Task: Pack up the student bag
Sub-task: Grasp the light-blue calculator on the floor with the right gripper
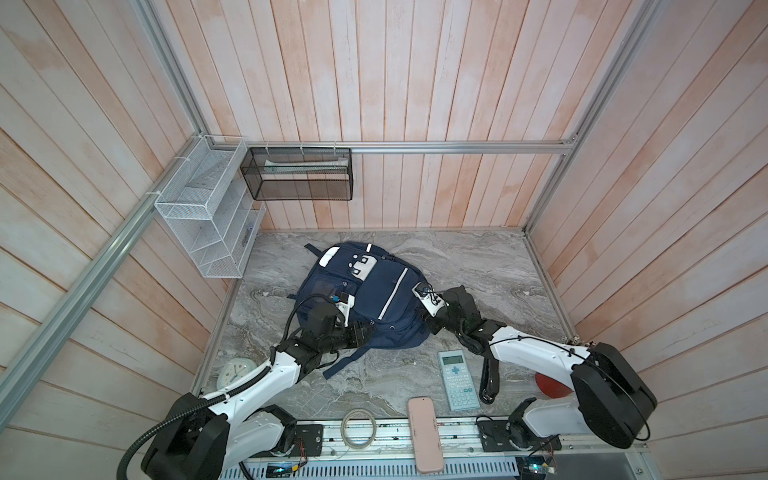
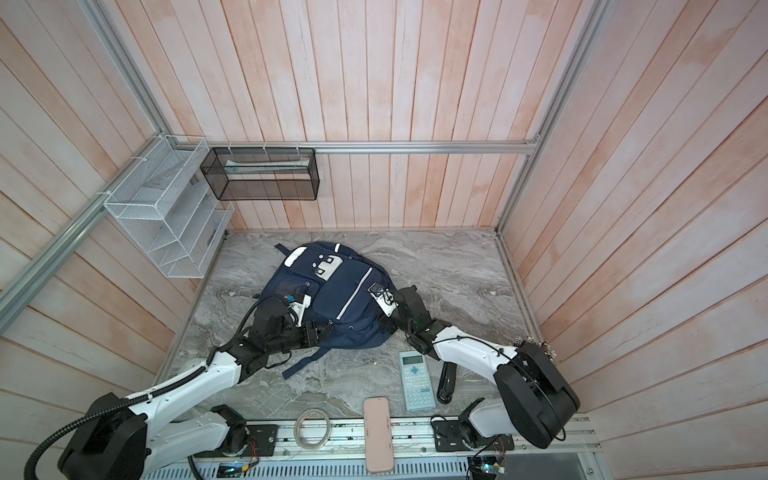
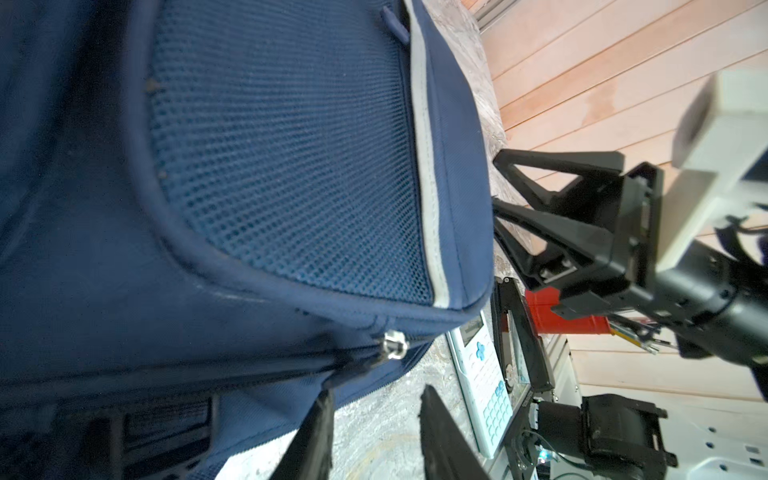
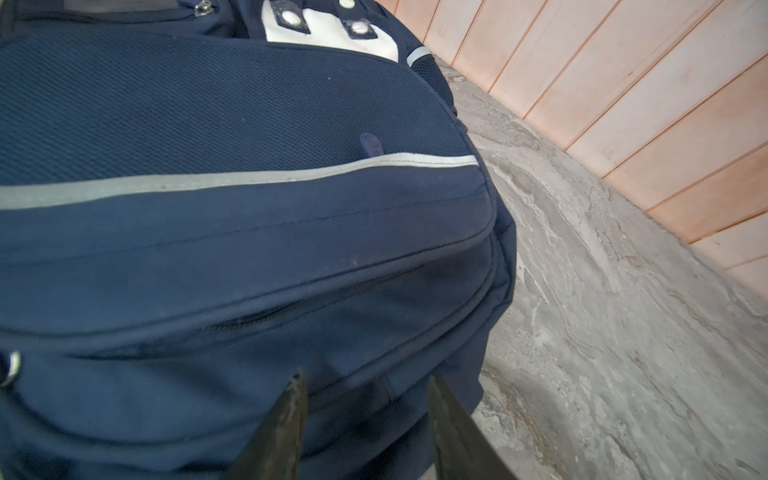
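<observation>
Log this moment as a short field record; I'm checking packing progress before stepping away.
student bag: lying front up on the marble table
left gripper: at the bag's near edge, jaws apart, holding nothing
right gripper: at the bag's right edge, jaws apart, holding nothing
outside the bag: calculator, pink case, tape roll, clock, red cup
progress: no item seen going in yet
</observation>
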`<state>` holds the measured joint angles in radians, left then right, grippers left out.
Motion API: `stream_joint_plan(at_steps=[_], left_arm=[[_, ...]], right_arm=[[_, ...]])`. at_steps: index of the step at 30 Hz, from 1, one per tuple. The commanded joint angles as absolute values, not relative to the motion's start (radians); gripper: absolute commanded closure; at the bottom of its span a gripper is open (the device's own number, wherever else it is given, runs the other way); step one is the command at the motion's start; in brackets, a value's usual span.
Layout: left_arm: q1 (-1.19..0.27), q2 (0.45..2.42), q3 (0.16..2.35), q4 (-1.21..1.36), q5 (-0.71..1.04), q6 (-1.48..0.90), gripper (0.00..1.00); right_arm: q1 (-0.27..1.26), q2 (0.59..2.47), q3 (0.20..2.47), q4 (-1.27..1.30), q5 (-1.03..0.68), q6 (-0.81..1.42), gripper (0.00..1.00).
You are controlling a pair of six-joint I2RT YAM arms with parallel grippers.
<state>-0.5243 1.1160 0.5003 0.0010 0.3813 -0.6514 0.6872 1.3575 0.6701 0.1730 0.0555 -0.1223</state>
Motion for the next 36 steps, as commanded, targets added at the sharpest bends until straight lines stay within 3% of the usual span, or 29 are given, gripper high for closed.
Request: stream_joint_plan(at_steps=[1,3,4,7,15,20,28,32,36], left_arm=[[-0.527,1.069,0.559,-0.065,0.321,-0.624,0.43],[-0.528,1.056,0.592,-0.1,0.308,-0.591,0.34],[-0.529,1.053,0.61,-0.115,0.302,-0.571,0.29],[-0.552,1.078,0.689,-0.161,0.265,-0.486,0.23],[-0.684,1.246,0.903,-0.292,0.107,-0.307,0.22],[-0.68,1.264,0.924,-0.262,0.206,-0.347,0.22],[-0.679,1.294,0.912,-0.257,0.181,-0.367,0.2],[-0.681,1.33,0.952,-0.303,0.152,-0.353,0.2],[-0.681,1.337,0.965,-0.305,0.145,-0.347,0.2]], right_arm=[[0.687,1.299,0.713,-0.093,0.212,0.234,0.37],[0.665,1.258,0.708,-0.184,0.231,0.367,0.27],[0.658,1.233,0.691,-0.202,0.235,0.408,0.03],[0.635,1.196,0.66,-0.274,0.204,0.427,0.02],[0.647,1.133,0.622,-0.482,0.075,0.641,0.02],[0.709,1.108,0.578,-0.559,0.068,0.712,0.02],[0.81,1.182,0.554,-0.615,0.097,0.781,0.02],[0.861,1.236,0.557,-0.629,0.1,0.809,0.05],[0.863,1.274,0.546,-0.622,0.115,0.821,0.16]])
